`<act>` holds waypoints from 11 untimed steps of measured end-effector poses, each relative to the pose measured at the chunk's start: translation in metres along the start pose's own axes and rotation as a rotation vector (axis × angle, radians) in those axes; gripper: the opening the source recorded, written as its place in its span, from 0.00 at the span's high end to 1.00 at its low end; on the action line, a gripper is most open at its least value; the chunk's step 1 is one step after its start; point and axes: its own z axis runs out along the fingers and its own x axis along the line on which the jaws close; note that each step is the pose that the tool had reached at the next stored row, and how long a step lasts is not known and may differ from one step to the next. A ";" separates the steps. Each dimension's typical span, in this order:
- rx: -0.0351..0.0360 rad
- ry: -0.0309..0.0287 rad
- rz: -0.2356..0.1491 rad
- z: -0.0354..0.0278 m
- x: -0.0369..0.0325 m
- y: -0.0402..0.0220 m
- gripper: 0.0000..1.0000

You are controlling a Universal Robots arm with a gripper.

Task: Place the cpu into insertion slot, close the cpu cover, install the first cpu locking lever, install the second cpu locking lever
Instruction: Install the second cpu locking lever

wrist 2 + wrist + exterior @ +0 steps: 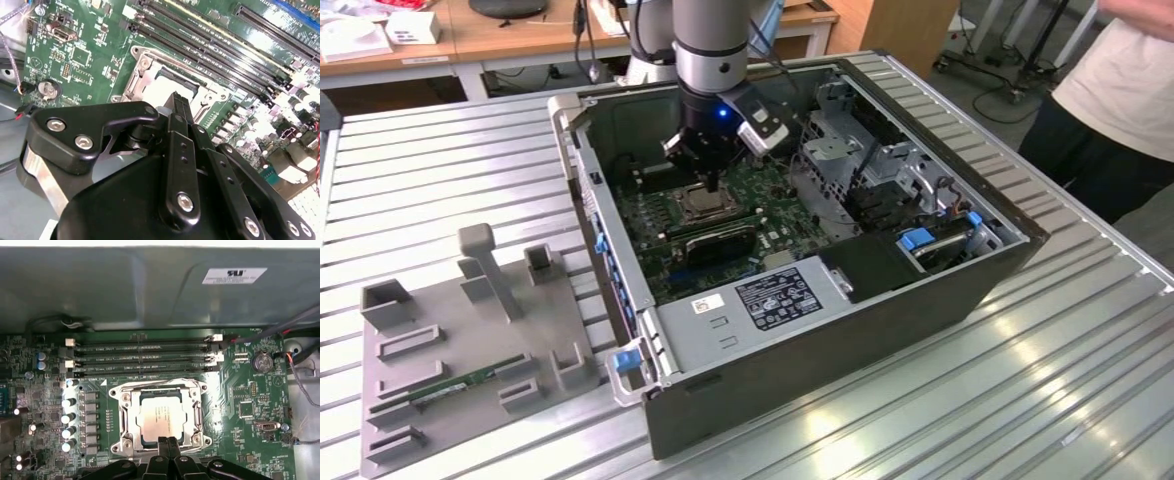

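Cpu (162, 420) seated in insertion slot (196, 416), cpu cover (157, 388) lowered over it; my gripper (167, 444), fingers pressed together and empty, at the cover's edge; levers apparently unlatched

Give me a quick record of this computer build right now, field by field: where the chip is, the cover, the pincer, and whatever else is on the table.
chip: cpu seated in the insertion slot
cover: cpu cover down flat, framing the chip
pincer: gripper shut, tips together at the socket's edge, holding nothing
case: computer case lying open on the table
spare part: memory stick in the grey holder tray
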 end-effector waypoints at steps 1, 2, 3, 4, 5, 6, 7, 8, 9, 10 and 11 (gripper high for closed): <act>0.0002 0.0001 0.000 -0.0004 0.0000 0.0006 0.89; 0.0003 0.0002 0.000 -0.0019 0.0000 0.0011 0.89; 0.0003 0.0001 0.000 -0.0044 -0.0003 0.0015 0.89; 0.0002 0.0001 0.000 -0.0069 -0.0005 0.0018 0.89; 0.0002 0.0001 0.000 -0.0094 -0.0006 0.0020 0.89; 0.0003 0.0001 0.000 -0.0115 -0.0008 0.0023 0.89; 0.0003 0.0001 0.000 -0.0133 -0.0009 0.0025 0.89; 0.0005 0.0002 0.000 -0.0150 -0.0010 0.0027 0.89; 0.0002 0.0000 0.000 -0.0154 -0.0011 0.0028 0.89; 0.0002 0.0000 0.000 -0.0153 -0.0011 0.0028 0.89; 0.0002 0.0000 0.000 -0.0153 -0.0011 0.0028 0.89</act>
